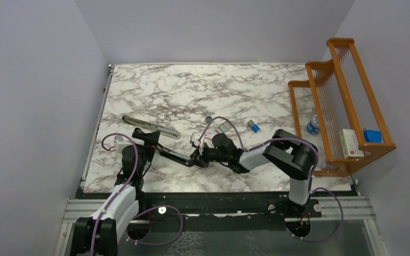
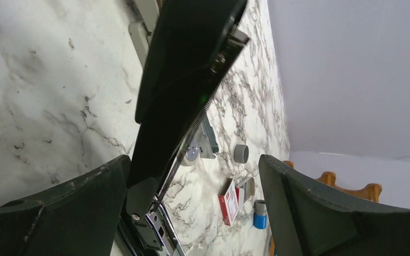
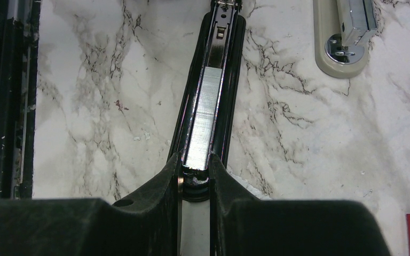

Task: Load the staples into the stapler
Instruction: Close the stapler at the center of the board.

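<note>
Closest to my lens, my right claw (image 3: 195, 178) is clamped on the front end of the black stapler (image 3: 235, 64), one finger pressed on each side of its nose. From there the open channel runs away from me, and the staples (image 3: 205, 117) lie in it as a silvery strip that fills it from the nose to about the middle.

My left claw (image 2: 192, 160) stands spread wide at the hinge end of the same stapler. The raised lid (image 2: 181, 64) rises between my fingers (image 2: 85, 208), close to one and well clear of the other; I cannot tell if it touches.

Beyond the black stapler, a beige stapler (image 1: 152, 126) lies open on the marble table (image 1: 245, 85). Just past the black stapler's front end sits a small white-and-red box (image 2: 229, 201); what it holds I cannot see. Near the box lie a grey disc (image 2: 241, 153) and a blue-and-white cylinder (image 2: 260, 214).

Well off to the black stapler's right stands a wooden rack (image 1: 347, 69). Higher up, it holds a white box (image 1: 351, 143) and a blue block (image 1: 372, 135), side by side.
</note>
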Action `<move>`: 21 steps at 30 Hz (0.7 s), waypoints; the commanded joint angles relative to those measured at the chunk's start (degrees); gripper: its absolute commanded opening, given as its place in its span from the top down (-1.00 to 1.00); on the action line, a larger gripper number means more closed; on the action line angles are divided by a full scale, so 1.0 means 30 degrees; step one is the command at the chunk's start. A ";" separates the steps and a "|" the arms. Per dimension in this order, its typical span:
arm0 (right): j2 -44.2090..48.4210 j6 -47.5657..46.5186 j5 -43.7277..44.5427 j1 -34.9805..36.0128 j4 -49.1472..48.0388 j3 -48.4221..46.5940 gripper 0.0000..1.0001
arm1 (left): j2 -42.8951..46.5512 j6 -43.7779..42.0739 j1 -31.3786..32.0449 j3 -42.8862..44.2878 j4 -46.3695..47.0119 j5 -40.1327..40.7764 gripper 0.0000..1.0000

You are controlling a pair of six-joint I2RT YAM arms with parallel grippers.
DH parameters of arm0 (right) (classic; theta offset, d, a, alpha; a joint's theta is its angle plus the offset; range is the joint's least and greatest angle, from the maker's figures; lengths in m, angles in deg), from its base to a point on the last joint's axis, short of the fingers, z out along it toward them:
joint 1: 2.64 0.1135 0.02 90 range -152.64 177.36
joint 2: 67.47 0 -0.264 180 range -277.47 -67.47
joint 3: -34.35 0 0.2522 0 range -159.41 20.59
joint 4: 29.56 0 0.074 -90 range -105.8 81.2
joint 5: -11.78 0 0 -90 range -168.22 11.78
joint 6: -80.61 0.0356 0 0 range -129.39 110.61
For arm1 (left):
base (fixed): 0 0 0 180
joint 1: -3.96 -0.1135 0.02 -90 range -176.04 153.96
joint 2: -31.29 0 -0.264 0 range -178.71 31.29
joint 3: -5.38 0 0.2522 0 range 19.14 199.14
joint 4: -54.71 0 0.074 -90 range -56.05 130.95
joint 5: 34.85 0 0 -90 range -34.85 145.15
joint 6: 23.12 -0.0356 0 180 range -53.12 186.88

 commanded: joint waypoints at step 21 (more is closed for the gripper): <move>-0.1493 -0.0175 -0.0038 0.0343 0.1654 -0.0651 0.99 | 0.1252 -0.8315 0.0005 0.2527 -0.0142 -0.3981 -0.98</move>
